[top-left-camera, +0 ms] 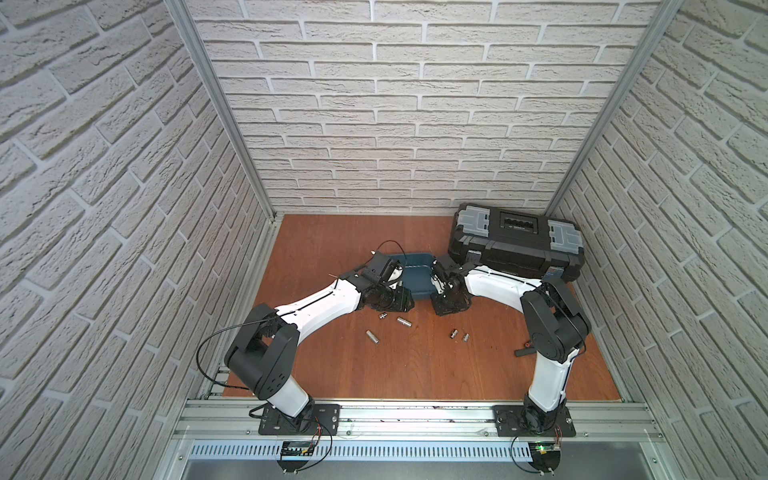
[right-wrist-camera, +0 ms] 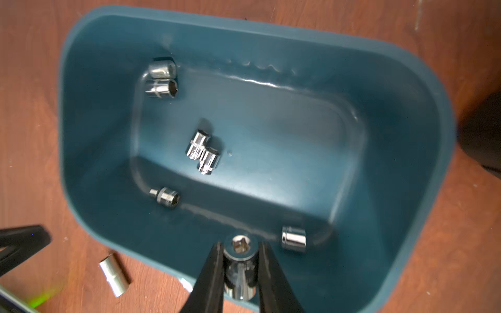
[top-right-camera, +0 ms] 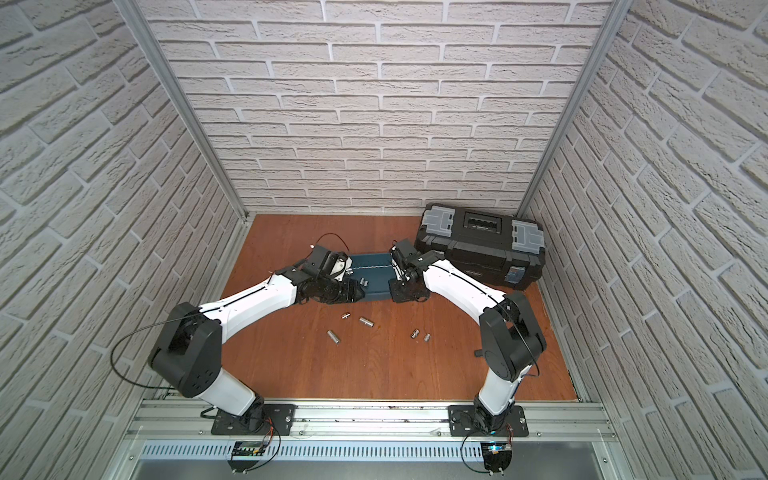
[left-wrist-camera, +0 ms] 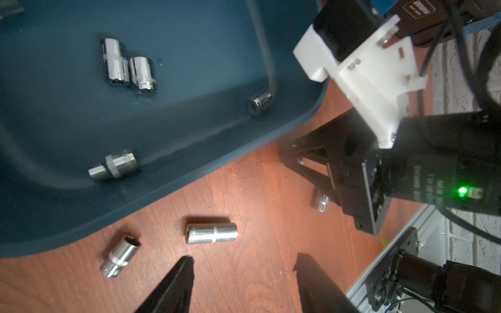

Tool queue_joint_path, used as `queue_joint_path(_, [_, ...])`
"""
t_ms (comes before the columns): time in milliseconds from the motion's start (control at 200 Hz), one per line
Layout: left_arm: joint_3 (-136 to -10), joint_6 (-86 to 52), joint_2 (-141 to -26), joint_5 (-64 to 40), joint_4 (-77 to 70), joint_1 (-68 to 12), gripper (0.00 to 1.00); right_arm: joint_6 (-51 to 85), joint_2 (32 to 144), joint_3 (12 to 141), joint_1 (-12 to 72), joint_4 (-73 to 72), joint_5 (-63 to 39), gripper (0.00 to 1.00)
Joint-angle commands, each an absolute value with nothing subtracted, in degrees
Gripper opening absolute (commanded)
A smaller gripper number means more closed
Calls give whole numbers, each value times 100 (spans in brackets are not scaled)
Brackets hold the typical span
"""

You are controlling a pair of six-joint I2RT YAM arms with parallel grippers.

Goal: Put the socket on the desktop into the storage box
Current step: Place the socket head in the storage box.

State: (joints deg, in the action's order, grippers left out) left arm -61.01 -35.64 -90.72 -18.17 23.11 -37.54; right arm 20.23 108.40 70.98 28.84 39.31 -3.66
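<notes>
The teal storage box [right-wrist-camera: 393, 135] lies on the desktop [top-left-camera: 374, 365] between my two grippers and holds several chrome sockets, one near the wall [right-wrist-camera: 294, 238]. My right gripper [right-wrist-camera: 240, 245] is shut on a chrome socket [right-wrist-camera: 241, 263], held upright just inside the box's near rim. My left gripper [left-wrist-camera: 244, 257] stands open above bare wood beside the box, with nothing between its fingers. Just beyond its fingertips lie a long socket [left-wrist-camera: 211, 233] and a stepped one [left-wrist-camera: 120, 256]. In both top views several sockets [top-left-camera: 404, 322] [top-right-camera: 333, 336] lie loose in front of the box [top-right-camera: 374, 274].
A black toolbox [top-left-camera: 515, 241] with grey latches stands at the back right, close behind my right arm. A small black tool with a red spot [top-left-camera: 525, 351] lies by the right arm's elbow. The grey aluminium rail [top-left-camera: 415, 415] runs along the front; brick walls close in three sides.
</notes>
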Motion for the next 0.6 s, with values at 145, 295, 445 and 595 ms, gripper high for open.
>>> queue_joint_path(145, [-5999,-3520,-8980,-1795,2149,-3658,65,2021,10542,7178,2984,4079,-290,21])
queue_joint_path(295, [-6053,-3532,-8938,-1845,2112,-3526,65,2086,10209,7181,3005,4206,-329,21])
queue_joint_path(445, [-6172,-3524,-8930,-1907,2092,-3362,66,2160,9872,7256,3006,4328,-421,21])
queue_joint_path(595, [-6253,-3518,-8938,-1936,2070,-3205,65,2166,9699,7557,3008,4490,-457,21])
